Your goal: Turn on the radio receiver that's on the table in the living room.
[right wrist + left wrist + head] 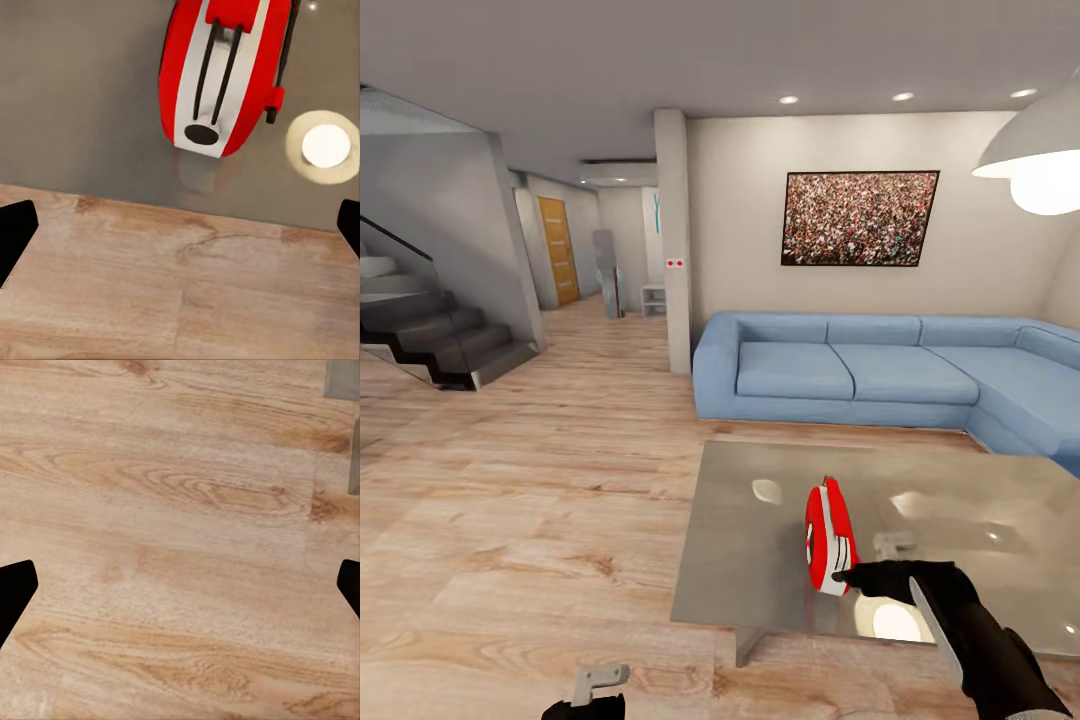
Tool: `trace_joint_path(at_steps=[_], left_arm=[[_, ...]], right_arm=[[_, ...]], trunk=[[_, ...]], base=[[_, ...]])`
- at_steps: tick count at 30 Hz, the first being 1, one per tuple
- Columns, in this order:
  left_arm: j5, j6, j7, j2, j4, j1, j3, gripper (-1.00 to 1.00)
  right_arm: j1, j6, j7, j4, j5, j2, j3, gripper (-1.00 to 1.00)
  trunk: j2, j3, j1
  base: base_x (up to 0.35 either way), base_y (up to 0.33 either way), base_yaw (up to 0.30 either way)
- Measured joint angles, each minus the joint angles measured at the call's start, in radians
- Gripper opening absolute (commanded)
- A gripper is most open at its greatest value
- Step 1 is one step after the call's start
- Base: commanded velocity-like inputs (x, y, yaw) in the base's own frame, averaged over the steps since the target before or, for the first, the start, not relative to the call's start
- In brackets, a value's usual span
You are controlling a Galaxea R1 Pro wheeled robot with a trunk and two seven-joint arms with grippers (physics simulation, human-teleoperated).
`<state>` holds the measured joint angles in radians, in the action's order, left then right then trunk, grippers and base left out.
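Observation:
The red radio receiver (828,535) stands on edge near the front of the glossy grey table (750,570). My right gripper (890,595) hovers just in front of it, one dark fingertip (850,577) right by the radio's lower near corner. In the right wrist view the radio (225,75) shows its white slotted side, lying ahead of the open right gripper (180,232) over the table's front edge (82,97), with nothing between the fingers. My left gripper (598,690) hangs low over the wood floor, and the left gripper (180,592) is open and empty.
A blue sectional sofa (860,370) runs behind the table under a framed crowd picture (860,218). A white pendant lamp (1035,160) hangs at upper right. A pillar (678,240) and stairs (430,330) stand left, beyond light wood floor (530,500).

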<state>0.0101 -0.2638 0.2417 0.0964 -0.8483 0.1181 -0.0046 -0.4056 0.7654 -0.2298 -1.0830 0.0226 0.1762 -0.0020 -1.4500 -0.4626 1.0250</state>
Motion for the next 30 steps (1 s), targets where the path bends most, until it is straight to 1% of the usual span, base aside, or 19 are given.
trace_joint_path(at_steps=[2,3,8,9,10,13,16,20,21,22,24,27,30], left_arm=[[0.000,0.000,0.000,0.000,0.000,0.000,0.000,1.00],[-0.001,0.003,-0.001,0.001,0.000,0.000,0.000,1.00],[-0.001,0.007,-0.001,0.003,0.000,0.000,-0.001,1.00],[-0.001,0.009,-0.001,0.003,0.001,0.000,-0.001,1.00],[-0.001,0.011,-0.001,0.002,0.000,0.000,-0.001,1.00],[-0.001,0.015,-0.001,0.000,0.001,0.000,-0.001,1.00],[-0.001,0.025,-0.002,-0.001,0.001,0.000,-0.001,1.00],[-0.001,0.058,-0.002,0.000,0.012,0.000,0.000,1.00],[-0.001,0.065,-0.002,0.000,0.018,0.000,0.000,1.00],[-0.001,0.070,-0.002,-0.001,0.023,0.000,-0.001,1.00],[-0.001,0.072,-0.002,-0.001,0.025,0.000,-0.001,1.00],[-0.001,0.077,-0.002,-0.002,0.026,0.000,0.000,1.00],[-0.001,0.102,-0.002,-0.002,0.032,0.000,0.000,1.00]], right_arm=[[-0.009,0.035,0.000,-0.035,0.000,-0.006,0.000,1.00],[-0.039,0.053,0.000,-0.055,0.002,-0.009,-0.002,1.00],[-0.111,0.076,0.003,-0.064,0.003,-0.010,-0.004,1.00],[-0.147,0.086,0.006,-0.063,0.005,-0.010,-0.005,1.00],[-0.168,0.089,0.009,-0.059,0.006,-0.010,-0.007,1.00],[-0.199,0.091,0.029,-0.038,0.006,-0.010,-0.010,1.00],[-0.228,0.088,0.067,-0.004,0.006,-0.009,-0.011,1.00],[-0.265,0.079,0.109,0.052,0.006,-0.005,-0.013,1.00],[-0.287,0.065,0.118,0.091,0.006,-0.003,-0.013,1.00],[-0.316,0.026,0.126,0.174,0.006,-0.003,-0.013,1.00],[-0.353,-0.030,0.136,0.272,0.006,-0.003,-0.013,1.00],[-0.378,-0.076,0.144,0.341,0.007,-0.003,-0.012,1.00],[-0.388,-0.093,0.147,0.367,0.007,-0.004,-0.012,1.00]], trunk=[[0.000,0.000,0.000],[0.000,0.000,0.000],[0.000,0.000,0.000],[0.000,0.000,0.000],[0.000,0.000,0.000],[0.000,0.000,0.000],[0.000,0.000,0.000],[0.000,0.000,0.000],[0.000,0.000,0.000],[0.000,0.000,0.000],[0.000,0.000,0.000],[0.000,0.000,0.000],[0.000,0.000,0.000]], base=[[0.000,0.000,0.000],[0.000,0.000,0.000],[0.000,0.000,0.000],[0.000,0.000,0.000],[0.000,0.000,0.000],[0.000,0.000,0.000],[0.000,0.000,0.000],[0.000,0.000,0.000],[0.000,0.000,0.000],[0.000,0.000,0.000],[0.000,0.000,0.000],[0.000,0.000,0.000],[0.000,0.000,0.000]])
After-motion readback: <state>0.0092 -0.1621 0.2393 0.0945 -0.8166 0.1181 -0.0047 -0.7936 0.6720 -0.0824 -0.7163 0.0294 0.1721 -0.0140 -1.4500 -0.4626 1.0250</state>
